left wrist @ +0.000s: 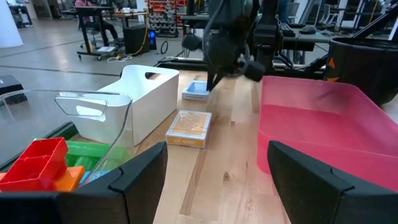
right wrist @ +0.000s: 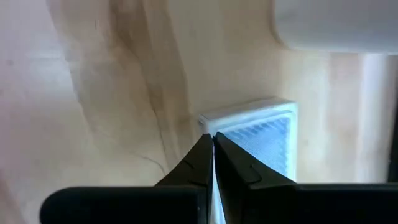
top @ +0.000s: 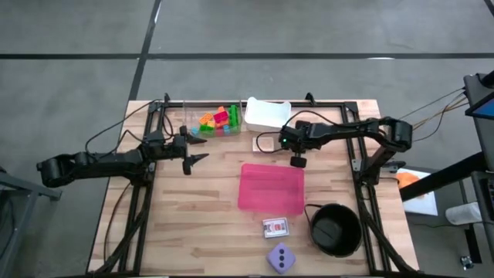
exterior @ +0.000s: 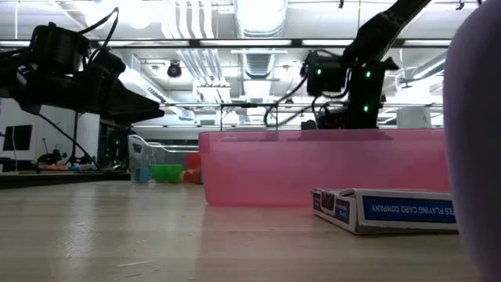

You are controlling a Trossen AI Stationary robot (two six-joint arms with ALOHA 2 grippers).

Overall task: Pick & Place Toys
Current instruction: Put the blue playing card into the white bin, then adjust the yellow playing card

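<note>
Toy bricks point(top: 218, 120) in green, orange, red and pink lie in a clear bin at the table's far side; a red brick point(left wrist: 34, 162) shows close by in the left wrist view. The lilac die point(top: 282, 257) stands at the near edge. My left gripper point(top: 194, 159) hovers open beside the bin, nothing between its fingers point(left wrist: 134, 180). My right gripper point(top: 297, 161) points steeply down beyond the pink tray's far edge. It is shut at the corner of a flat blue-topped box point(right wrist: 255, 140) that lies near the white container. My right gripper comes from above, pointing steeply down, with its fingertips point(right wrist: 205, 149) at one corner of the blue-topped box point(right wrist: 208, 121). A thin pale edge point(right wrist: 213, 193) shows between the two fingers. The box still lies on the table.
A pink tray point(top: 272, 188) lies mid-table, a black bowl point(top: 336, 229) at the near right, and a card box point(top: 275, 227) between the tray and the die. A white container point(top: 266, 114) stands beside the bin, with an orange flat box point(left wrist: 189, 127) in front of it.
</note>
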